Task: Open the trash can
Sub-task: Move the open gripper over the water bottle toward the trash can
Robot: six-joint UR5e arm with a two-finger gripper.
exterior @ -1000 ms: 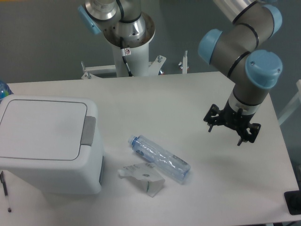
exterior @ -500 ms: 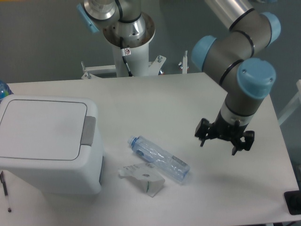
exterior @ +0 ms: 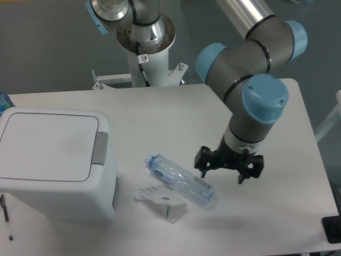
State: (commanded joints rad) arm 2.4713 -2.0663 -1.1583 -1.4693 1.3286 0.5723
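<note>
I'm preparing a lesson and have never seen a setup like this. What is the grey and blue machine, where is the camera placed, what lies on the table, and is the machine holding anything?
The grey and blue machine is a robot arm made of jointed tubes. At its end is a black two-finger gripper, its "hand". There is one picture of this moment, taken by a fixed camera looking down at the white table from the front.

On the table, at the left, stands a big white trash can with its flat lid shut and a grey push tab on the rim. Near the middle lies a clear plastic bottle on its side, and beside it a crumpled white carton.

The gripper hovers just right of the bottle, fingers spread open, holding nothing. The robot's job is to open the trash can, which it has not yet touched.
</note>
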